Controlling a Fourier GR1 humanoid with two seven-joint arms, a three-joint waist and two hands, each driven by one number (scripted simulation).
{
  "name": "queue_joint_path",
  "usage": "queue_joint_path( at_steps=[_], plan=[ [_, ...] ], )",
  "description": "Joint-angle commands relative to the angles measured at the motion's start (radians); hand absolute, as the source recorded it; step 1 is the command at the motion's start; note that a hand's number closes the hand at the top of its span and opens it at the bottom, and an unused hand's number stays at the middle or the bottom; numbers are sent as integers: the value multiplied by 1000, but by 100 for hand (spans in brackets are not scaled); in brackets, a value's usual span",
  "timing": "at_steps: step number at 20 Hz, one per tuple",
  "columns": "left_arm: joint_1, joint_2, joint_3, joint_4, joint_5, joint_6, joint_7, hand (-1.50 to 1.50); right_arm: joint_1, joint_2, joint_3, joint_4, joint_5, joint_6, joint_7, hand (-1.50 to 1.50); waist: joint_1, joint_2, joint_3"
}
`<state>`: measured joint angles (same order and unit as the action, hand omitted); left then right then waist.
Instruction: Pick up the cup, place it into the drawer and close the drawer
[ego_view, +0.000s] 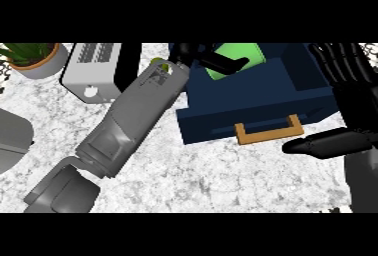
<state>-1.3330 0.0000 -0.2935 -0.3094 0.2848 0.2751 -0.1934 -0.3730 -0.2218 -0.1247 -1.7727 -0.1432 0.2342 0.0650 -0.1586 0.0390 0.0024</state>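
Over the open drawer (221, 125), at the far side of the counter (221, 175), the left hand (193, 54) is set against the green cup (240, 56). Its black fingers are curled round the cup's near left side, and one lies across the green. So the cup is held, and it is already within the blue walls, toward the back of the drawer. From where I stand I cannot tell whether it is upright or lying over, nor whether it touches the drawer's floor.

The left forearm (140, 110) runs in a long diagonal from the lower left, crossing the drawer's left wall to get there.

What matters next, I judge, is the wooden handle (269, 131) on the drawer's front. That front faces the robot and its long line runs across the view, rising a little to the right. Closing therefore calls for a push away from the robot, square to that line.

The right hand (351, 95) shows at the right edge, fingers straight and upward, holding nothing. Its thumb points inward just beside the front's right end, near the handle. That makes it the nearer hand to the front. The left must first let go and lift clear of the walls, or the closing drawer would carry it along.
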Motion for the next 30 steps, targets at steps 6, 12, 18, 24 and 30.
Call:
queue_joint_path(
  at_steps=[6, 12, 18, 24, 30],
  plan=[
    [53, 0, -35, -25, 115, -2, -77, -150, -46, 26, 55, 12, -72, 67, 17, -150, -49, 12, -1],
    [73, 0, 18, -109, 245, -53, -206, -150, -64, 23, 162, 21, -189, 253, 14, 150, -38, 13, -3],
    [71, 0, 32, -106, 317, 27, -276, -150, -2, -125, 279, 10, -132, 420, 133, 150, 5, -11, -3],
    [71, 0, 32, -80, 352, 45, -304, -150, 59, -166, 339, -35, 156, 367, 102, -150, 77, -24, -1],
    [146, 0, 63, -85, 362, -44, -399, -150, 92, -142, 416, 107, 429, 235, 28, -150, 146, -26, -2]
  ],
)
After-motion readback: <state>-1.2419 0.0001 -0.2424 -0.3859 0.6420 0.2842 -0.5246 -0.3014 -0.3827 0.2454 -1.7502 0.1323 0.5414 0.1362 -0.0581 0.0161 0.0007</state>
